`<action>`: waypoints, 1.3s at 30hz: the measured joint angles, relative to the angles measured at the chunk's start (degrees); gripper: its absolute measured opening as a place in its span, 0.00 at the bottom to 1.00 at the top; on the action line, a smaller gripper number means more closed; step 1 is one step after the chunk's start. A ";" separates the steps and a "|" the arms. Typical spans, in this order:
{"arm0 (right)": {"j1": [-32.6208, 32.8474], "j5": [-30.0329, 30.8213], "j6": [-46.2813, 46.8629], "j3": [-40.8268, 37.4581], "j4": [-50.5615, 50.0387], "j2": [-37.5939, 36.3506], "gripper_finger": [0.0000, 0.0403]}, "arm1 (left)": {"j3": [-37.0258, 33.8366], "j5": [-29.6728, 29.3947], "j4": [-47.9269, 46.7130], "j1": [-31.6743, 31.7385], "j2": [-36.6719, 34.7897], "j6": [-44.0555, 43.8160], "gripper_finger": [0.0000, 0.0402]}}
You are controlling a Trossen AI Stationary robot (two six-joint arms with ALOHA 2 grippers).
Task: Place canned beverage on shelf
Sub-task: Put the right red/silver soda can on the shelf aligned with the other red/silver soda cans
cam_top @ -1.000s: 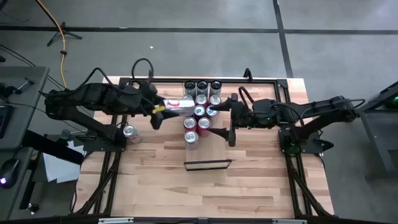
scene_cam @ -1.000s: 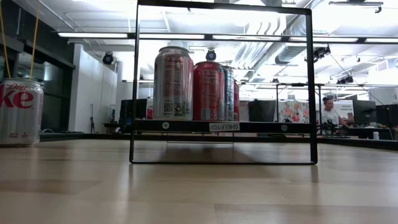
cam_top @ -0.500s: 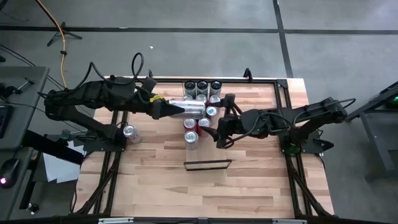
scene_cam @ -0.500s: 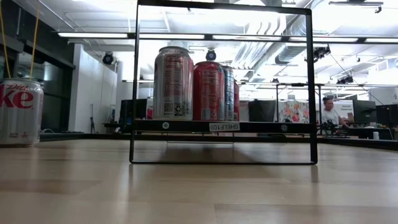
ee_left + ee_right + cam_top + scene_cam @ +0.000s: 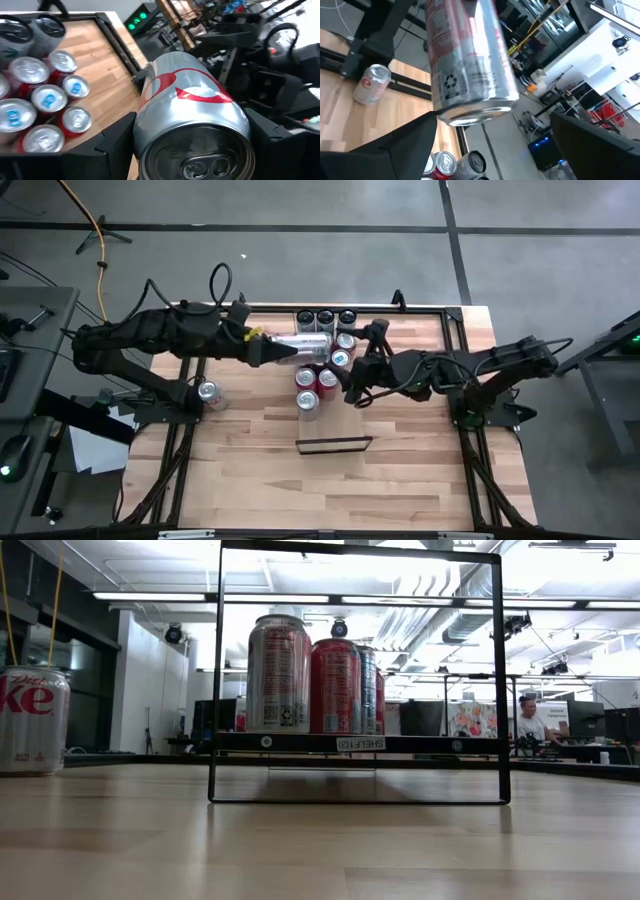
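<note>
My left gripper [image 5: 272,352] is shut on a silver and red can [image 5: 305,345], held lying on its side above the cans on the shelf. The shelf [image 5: 300,743] is a pale board in a black frame [image 5: 333,445]. It carries several upright red and silver cans [image 5: 318,375], with dark cans [image 5: 325,318] at its far end. My right gripper [image 5: 356,375] is open just right of the held can. In the right wrist view its fingers [image 5: 405,145] stand wide on either side of the can's bottom end [image 5: 475,112], apart from it. My left gripper pinches the can between its two fingers, on the side wall near the top end [image 5: 145,117], the end with the pull tab. The fingers come level from the table's left and lie along the can. The can is lifted clear and lies about level, its bottom end toward the table's right.
A Diet Coke can [image 5: 208,392] stands near the table's left edge and also shows in the low view [image 5: 30,720]. Black rails [image 5: 455,330] frame the table. Bare wood [image 5: 330,490] lies between the shelf frame and the near edge. A person [image 5: 528,720] sits far behind.
My left gripper has carried the can toward the table's right and a little toward the far edge, and the can now lies over the shelf's cans. My right gripper has gone a little toward the far edge, up to the can's free end, and stays open.
</note>
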 joint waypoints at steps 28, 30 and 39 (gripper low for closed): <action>-0.92 5.81 -5.16 -0.11 -2.40 7.72 0.93 | -0.01 3.23 2.37 4.05 10.41 3.75 0.57; -1.21 5.93 -4.59 -0.13 -2.32 7.74 0.92 | 0.00 2.71 2.36 4.04 10.36 3.76 0.57; -1.55 6.41 -4.36 -0.20 -1.44 7.80 0.71 | 0.09 1.43 2.65 4.07 10.23 5.49 0.57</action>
